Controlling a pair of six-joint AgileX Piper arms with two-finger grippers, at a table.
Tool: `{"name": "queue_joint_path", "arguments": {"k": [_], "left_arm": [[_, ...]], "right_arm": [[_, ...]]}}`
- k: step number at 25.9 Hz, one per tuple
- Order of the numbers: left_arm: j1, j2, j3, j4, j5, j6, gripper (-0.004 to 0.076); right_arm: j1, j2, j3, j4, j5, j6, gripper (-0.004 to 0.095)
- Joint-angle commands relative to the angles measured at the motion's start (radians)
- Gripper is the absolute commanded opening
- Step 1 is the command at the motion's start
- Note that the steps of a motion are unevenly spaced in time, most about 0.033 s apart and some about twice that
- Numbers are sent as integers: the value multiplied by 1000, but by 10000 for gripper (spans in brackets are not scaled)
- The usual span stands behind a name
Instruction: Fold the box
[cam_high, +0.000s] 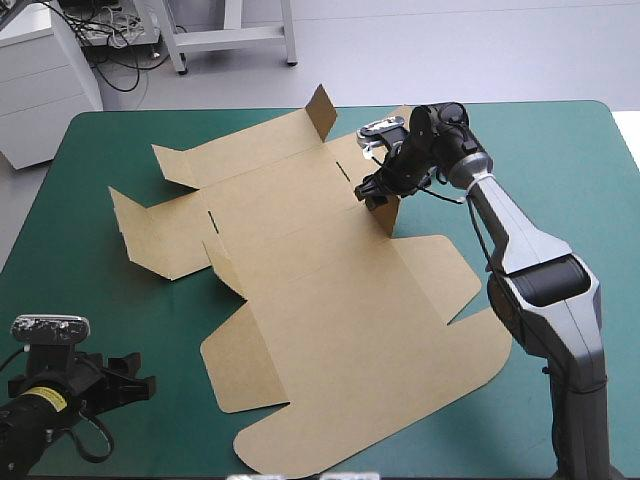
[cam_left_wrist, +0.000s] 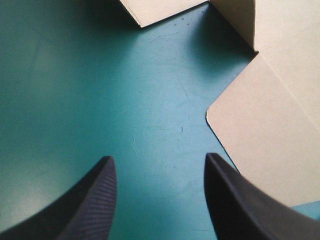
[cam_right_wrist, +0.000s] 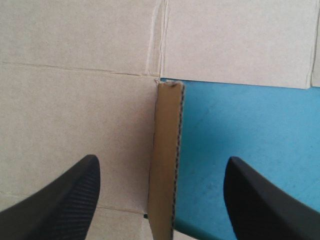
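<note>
High view shows us the box (cam_high: 330, 300) lying mostly flat mid-table. Our right gripper (cam_high: 375, 195) stands open astride a raised flap (cam_right_wrist: 165, 165) at its far right side; our left gripper (cam_high: 138, 384), also open, hovers over cover (cam_left_wrist: 100, 100) beside the box's near-left corner.

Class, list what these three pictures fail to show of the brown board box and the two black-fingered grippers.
1. High view: the right gripper hides part of the board behind it.
2. Left wrist view: most of the brown board box is cut off by the picture's edges.
3. Right wrist view: the flap's right face is unseen, as it is turned away.
</note>
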Motion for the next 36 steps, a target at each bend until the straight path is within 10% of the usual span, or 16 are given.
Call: {"name": "queue_joint_path", "arguments": {"k": [1, 14, 25, 36], "left_arm": [[0, 12, -35, -3, -42, -8, 379], [0, 12, -35, -3, -41, -6, 379], [0, 12, -35, 18, 0, -3, 379], [0, 12, -35, 46, 34, -3, 379]], "right_arm": [[-2, -50, -32, 11, -12, -13, 593], [-2, -45, -32, 14, -19, -57, -25], [-2, -45, -34, 2, -72, -259, -23], [-2, -45, -34, -11, -218, -808, -23]]}}
